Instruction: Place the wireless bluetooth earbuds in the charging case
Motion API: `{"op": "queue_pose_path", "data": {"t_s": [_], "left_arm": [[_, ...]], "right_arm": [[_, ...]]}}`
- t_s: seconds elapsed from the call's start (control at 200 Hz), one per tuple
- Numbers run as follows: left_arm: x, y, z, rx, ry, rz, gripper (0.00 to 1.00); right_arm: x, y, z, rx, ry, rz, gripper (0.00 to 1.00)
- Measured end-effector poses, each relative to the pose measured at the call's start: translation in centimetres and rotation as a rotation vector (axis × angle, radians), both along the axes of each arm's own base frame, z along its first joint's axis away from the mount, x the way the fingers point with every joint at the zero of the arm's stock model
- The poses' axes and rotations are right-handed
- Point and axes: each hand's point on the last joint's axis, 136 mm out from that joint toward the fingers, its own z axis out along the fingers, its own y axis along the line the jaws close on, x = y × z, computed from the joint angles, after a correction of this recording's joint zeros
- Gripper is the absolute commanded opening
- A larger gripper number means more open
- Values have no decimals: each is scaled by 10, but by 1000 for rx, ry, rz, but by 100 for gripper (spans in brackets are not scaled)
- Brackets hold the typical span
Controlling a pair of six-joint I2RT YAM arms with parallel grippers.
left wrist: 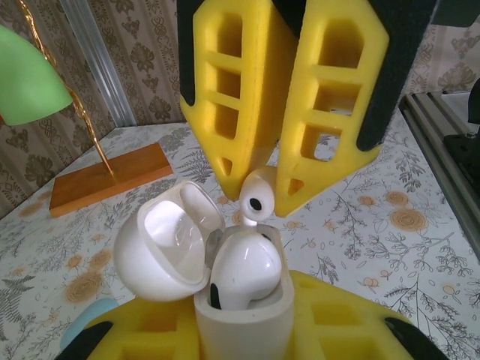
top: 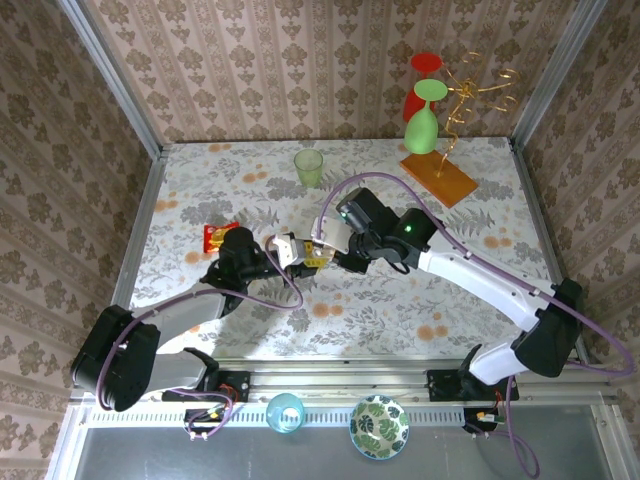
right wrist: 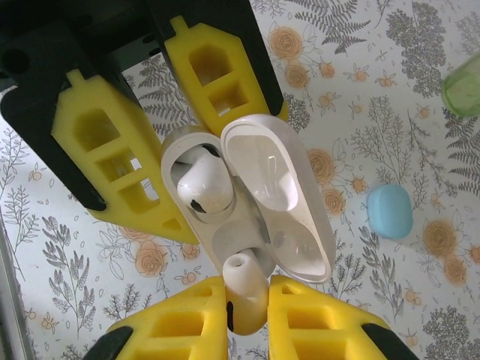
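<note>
left claw clamped on the charging case, holding it by its lower body, mouth facing the right claw. case lid flipped open, hanging off to one side. seated earbud already sits in one socket of the case, white with a small dark spot. right claw clamped together on the loose earbud, pinched between both yellow pads. the loose earbud is at the case mouth, right by the empty socket and just beside the seated earbud, not seated; cannot tell if it touches the rim. the two claws meet nose to nose above the worktop, roughly mid-worktop, a bit left of centre in the top view.

other stuff: green cup upright toward the far side, well apart from the claws. red packet lying flat just beside the left arm. wooden base at far right with a gold wire stand carrying green and red glass shapes. pale-blue oval piece lying on the worktop near the case. blue cup and patterned bowl on the near ledge between the arm bases.
</note>
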Motion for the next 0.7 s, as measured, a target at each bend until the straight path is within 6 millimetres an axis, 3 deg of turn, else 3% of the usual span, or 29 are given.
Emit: {"op": "queue_pose_path", "data": {"t_s": [0.275,0.54,0.7], "left_arm": [[-1,0,0,-4,-4,-4,7],[2,4,8,-44,-23,9,7],[4,6,17,-80,-42,18,7]], "right_arm": [[-1,7,-4,-27,4,29,20],[-2,6,-1,-42,-18,47,46],[-6,-4,16,14,-40,29,57]]}}
